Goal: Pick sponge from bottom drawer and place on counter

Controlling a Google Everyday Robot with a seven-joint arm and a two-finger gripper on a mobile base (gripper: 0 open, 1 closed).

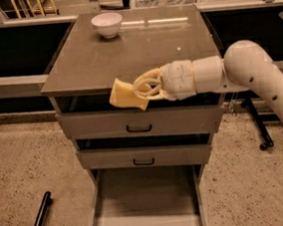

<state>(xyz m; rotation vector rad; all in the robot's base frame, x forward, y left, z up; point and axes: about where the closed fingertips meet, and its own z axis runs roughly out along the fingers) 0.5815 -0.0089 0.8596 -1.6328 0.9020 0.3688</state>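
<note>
My gripper (140, 92) is shut on the pale-yellow sponge (125, 95) and holds it in the air at the front edge of the counter (140, 45), level with the slab's rim. The white arm reaches in from the right. The bottom drawer (145, 204) is pulled out below, and its grey floor is bare.
A white bowl (107, 25) stands at the back left of the counter. The two upper drawers (140, 127) with black handles are shut. A black bar (39, 220) lies on the speckled floor at the lower left. Chair casters (264, 145) show at the right.
</note>
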